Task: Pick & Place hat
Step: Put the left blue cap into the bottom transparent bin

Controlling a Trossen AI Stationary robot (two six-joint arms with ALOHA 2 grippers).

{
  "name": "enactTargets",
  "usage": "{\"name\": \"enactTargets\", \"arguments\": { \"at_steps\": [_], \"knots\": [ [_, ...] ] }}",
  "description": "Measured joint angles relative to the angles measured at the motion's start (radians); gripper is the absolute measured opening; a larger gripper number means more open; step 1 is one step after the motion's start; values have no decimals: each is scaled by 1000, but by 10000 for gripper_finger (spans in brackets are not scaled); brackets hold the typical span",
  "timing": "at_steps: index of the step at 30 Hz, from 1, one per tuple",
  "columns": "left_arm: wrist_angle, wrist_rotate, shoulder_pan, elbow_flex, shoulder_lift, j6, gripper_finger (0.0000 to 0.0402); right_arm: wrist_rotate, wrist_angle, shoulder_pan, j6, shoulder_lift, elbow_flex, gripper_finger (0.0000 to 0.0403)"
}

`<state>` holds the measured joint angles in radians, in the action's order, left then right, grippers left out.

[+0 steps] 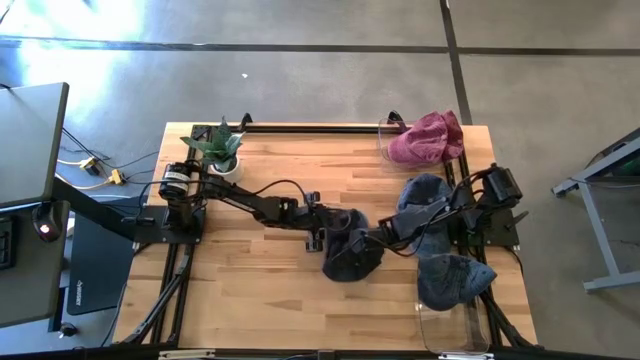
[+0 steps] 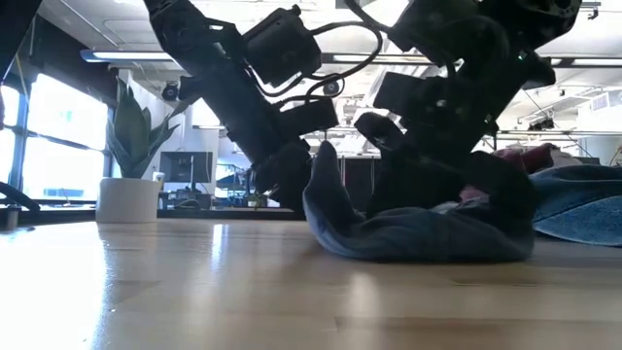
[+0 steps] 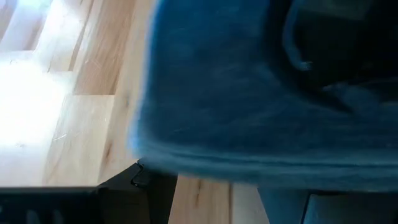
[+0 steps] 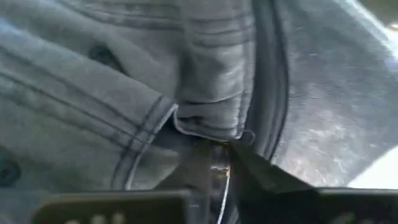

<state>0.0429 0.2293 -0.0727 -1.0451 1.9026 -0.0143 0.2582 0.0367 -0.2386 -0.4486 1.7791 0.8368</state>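
Denim-blue hat (image 1: pixel 350 255) lies mid-bench, nearer the front edge. Left gripper (image 1: pixel 328 237) has fingers part open beside its rim; right gripper (image 1: pixel 377 238) fingers pinch the opposite rim fold.

The hat (image 1: pixel 352 255) is dark blue-grey denim, crumpled, lying on the bench (image 1: pixel 250 290) near its middle, one edge lifted upright.

Three dark blue hats (image 1: pixel 352 255), one pink hat (image 1: pixel 428 137), one potted plant (image 1: pixel 220 150).
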Motion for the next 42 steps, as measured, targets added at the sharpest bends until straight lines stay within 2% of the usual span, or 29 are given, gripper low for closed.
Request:
{"name": "enactTargets", "arguments": {
  "at_steps": [3,9,13,19,21,24,27,29,31,33,37,39,40,42],
  "knots": [
    [7,-7,0,0,0,0,191,67,4,0,1,-2,0,9],
    [8,-14,0,0,0,0,191,184,-3,-18,3,-23,-2,20],
    [11,-20,0,0,0,0,191,205,-5,-36,3,-52,-2,3],
    [17,-66,0,0,0,-4,191,253,26,-49,9,-75,-2,2],
    [25,-75,0,0,0,-5,191,209,43,-31,27,-68,-2,2],
    [38,-101,0,0,0,-5,191,64,41,8,82,-63,-1,6],
    [44,-117,0,0,0,-5,191,23,41,44,138,-63,0,5],
    [44,-118,0,0,0,-4,191,-44,17,63,132,-63,0,7],
    [44,-118,1,0,0,-4,191,-124,7,75,124,-61,0,19],
    [44,-117,1,0,0,-3,191,-112,8,76,140,-59,0,41],
    [43,-112,0,0,0,1,191,162,-2,65,172,-76,0,98],
    [40,-110,0,0,0,13,191,260,-29,50,177,-117,-1,120],
    [38,-110,0,0,0,16,191,259,-47,39,168,-142,0,128],
    [37,-109,0,0,0,17,191,163,-111,16,147,-198,0,137]
  ]
}}
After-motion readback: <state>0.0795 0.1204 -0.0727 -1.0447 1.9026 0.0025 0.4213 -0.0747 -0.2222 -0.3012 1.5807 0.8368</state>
